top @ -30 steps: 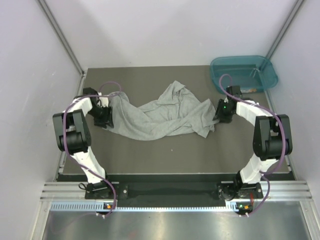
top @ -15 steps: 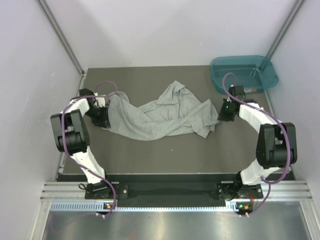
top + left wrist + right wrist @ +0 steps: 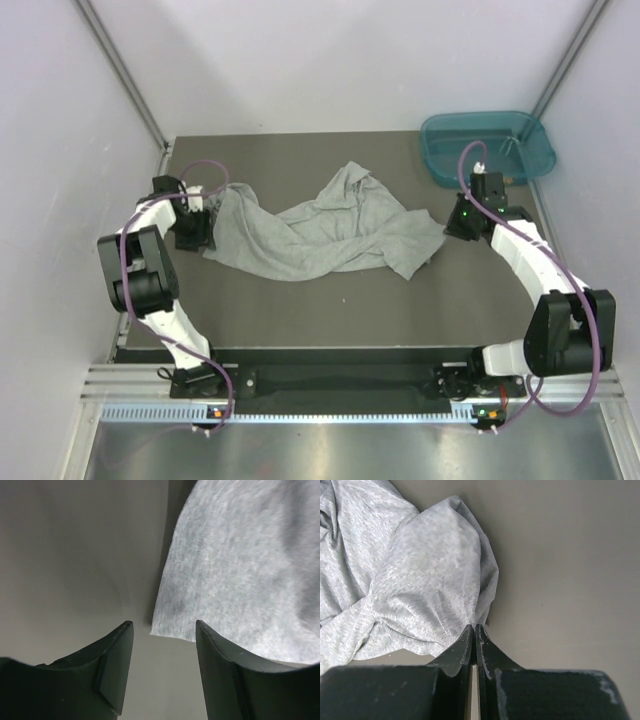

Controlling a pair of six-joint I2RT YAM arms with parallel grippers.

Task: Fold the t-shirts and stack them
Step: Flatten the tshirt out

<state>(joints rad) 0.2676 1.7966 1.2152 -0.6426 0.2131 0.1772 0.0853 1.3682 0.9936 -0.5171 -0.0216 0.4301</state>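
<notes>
Grey heathered cotton t-shirt (image 3: pixel 320 235) lies crumpled in the middle of the dark desk (image 3: pixel 330 310), drawn slightly wider than a second ago as the right claw (image 3: pixel 474 628), clamped on its edge, pulls outward, while the left claw (image 3: pixel 162 627) gapes just short of the opposite edge, suggesting flattening is under way.

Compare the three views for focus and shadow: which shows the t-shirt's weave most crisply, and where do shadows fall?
Top external: even, diffuse light, the t-shirt sharp, only faint shadows in its creases. Left wrist: soft focus, weave smeared, a dark shadow band along the cloth's left edge. Right wrist: crispest weave, a thin shadow beside the fold pinched by the right pincer.
</notes>
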